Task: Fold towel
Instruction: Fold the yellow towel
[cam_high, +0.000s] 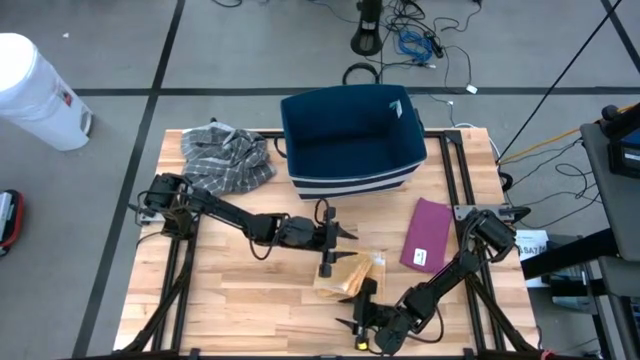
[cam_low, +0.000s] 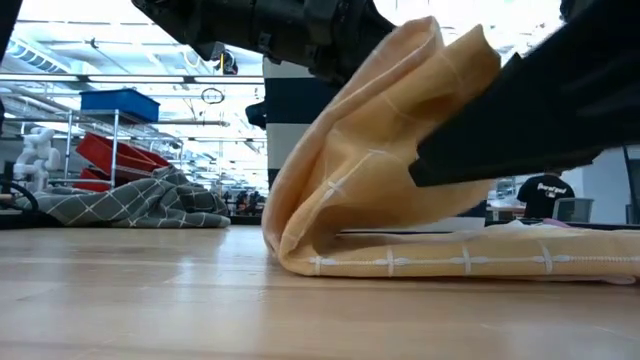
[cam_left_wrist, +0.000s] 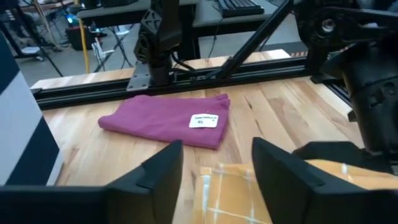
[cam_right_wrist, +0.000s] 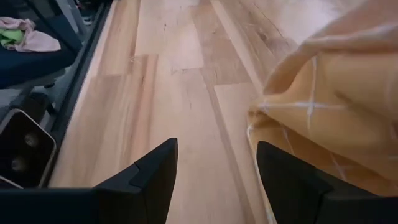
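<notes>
Now both tools gape empty, left tool (cam_left_wrist: 214, 168) and right tool (cam_right_wrist: 214, 171) beside the yellow towel (cam_high: 350, 275).

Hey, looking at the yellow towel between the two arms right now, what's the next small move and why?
Probably bring the left pincer down onto the raised fold of the yellow towel and press it flat. In the low view the towel's upper layer bulges high above the bottom layer instead of lying on it. Both pincers stand open with nothing held, the right pincer at the towel's near edge.
</notes>
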